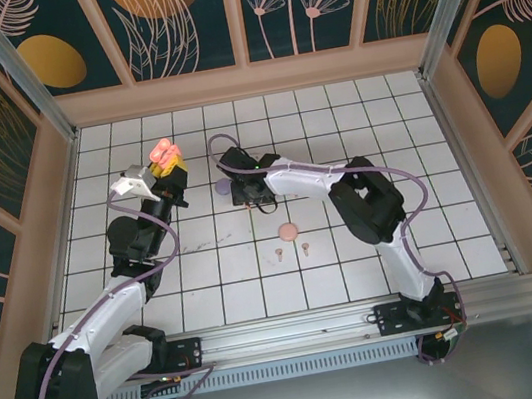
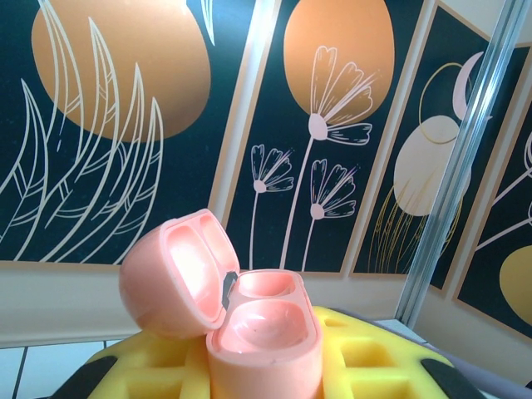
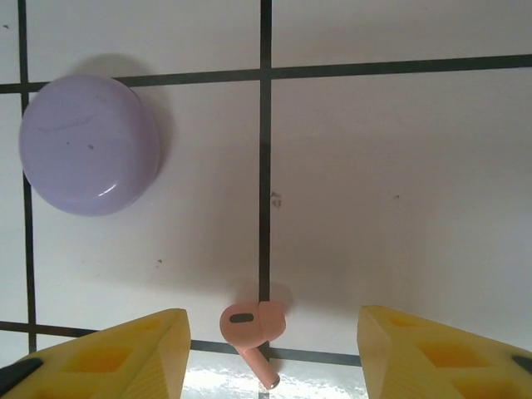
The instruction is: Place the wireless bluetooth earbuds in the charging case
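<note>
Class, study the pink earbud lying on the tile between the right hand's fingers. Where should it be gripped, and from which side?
Grip the earbud across its rounded head, coming straight down from above. It lies flat, its thin stem pointing roughly along the gap of the open right hand, so the fingers probably meet the wider head's sides squarely.

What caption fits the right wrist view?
Open right gripper over a coral-pink earbud on white tiles, lilac case nearby.

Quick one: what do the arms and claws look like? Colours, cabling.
Left arm and right arm match: white link shells, bulky black joint housings, a purple cable along each. Left claw and right claw have yellow fingers with square moulded pockets.
</note>
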`<state>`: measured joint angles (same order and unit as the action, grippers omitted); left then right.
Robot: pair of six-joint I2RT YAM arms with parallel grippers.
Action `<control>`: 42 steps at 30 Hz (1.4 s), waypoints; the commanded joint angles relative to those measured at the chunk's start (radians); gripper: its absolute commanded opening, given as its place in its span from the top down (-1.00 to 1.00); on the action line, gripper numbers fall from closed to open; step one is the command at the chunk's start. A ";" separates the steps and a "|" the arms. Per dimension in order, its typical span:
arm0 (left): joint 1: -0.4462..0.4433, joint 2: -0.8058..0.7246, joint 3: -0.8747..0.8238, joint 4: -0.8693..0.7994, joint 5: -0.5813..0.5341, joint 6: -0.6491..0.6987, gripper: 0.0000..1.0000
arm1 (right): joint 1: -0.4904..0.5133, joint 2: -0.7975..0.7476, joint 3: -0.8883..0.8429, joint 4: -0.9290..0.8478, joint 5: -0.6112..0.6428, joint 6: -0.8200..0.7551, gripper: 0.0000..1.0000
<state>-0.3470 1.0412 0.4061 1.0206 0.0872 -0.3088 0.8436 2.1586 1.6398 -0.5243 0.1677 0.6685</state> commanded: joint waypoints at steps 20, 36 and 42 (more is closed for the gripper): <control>-0.001 -0.013 0.023 0.022 -0.012 0.004 1.00 | 0.003 0.081 0.064 -0.009 -0.027 -0.002 0.14; -0.002 -0.016 0.020 0.021 -0.011 0.004 1.00 | 0.033 0.128 0.116 -0.068 0.036 -0.003 0.24; -0.001 -0.015 0.019 0.022 -0.010 0.004 1.00 | 0.044 0.139 0.124 -0.077 0.050 -0.002 0.29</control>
<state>-0.3470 1.0412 0.4061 1.0203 0.0841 -0.3084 0.8684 2.2612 1.7348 -0.5663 0.2134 0.6643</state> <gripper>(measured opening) 0.235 0.361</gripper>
